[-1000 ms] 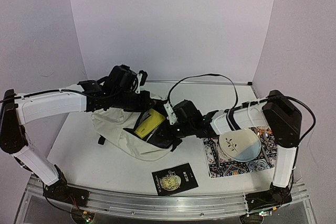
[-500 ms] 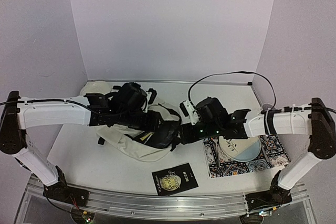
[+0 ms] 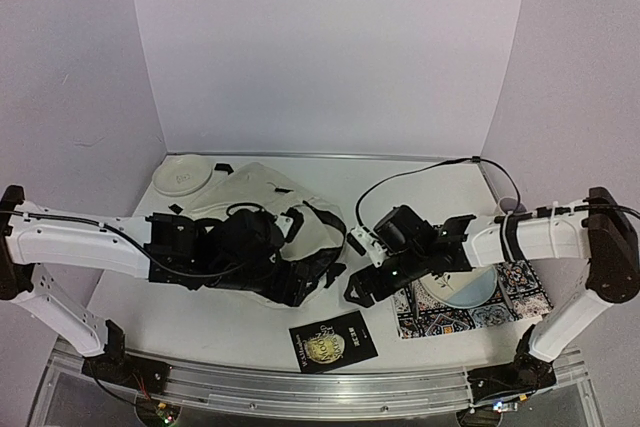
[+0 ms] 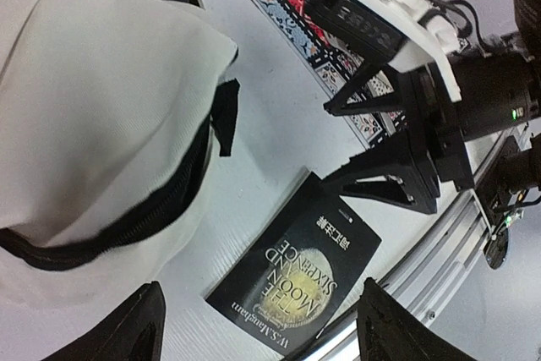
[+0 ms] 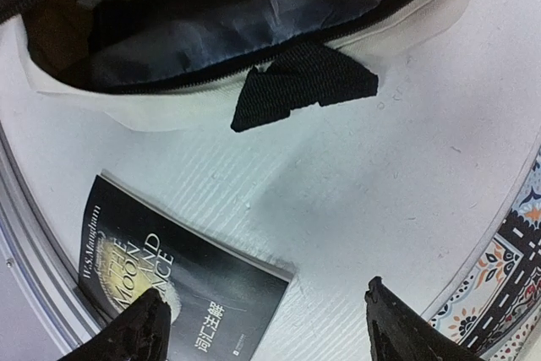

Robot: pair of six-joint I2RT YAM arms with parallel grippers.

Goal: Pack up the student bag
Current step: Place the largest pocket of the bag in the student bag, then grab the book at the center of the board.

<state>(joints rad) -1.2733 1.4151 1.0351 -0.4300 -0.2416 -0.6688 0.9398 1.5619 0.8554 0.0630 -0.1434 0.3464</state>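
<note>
The left arm (image 3: 80, 239) has white shell links, black joint housings and a black base (image 3: 105, 359). A thin black cable (image 3: 115, 232) runs along its white link. The right arm (image 3: 540, 237) is of the same white-and-black build, with its own black base (image 3: 520, 375). A longer black lead (image 3: 430, 164) arches clear of it, and dark bands (image 3: 507, 237) wrap the white link. The left gripper (image 4: 264, 331) has matte black wedge fingers (image 4: 139, 327). The right gripper (image 4: 334, 145) has black triangular open-frame fingers, with a white block (image 4: 389, 6) mounted behind them. Green indicator lights (image 4: 515, 112) show on the black wrist housing.
</note>
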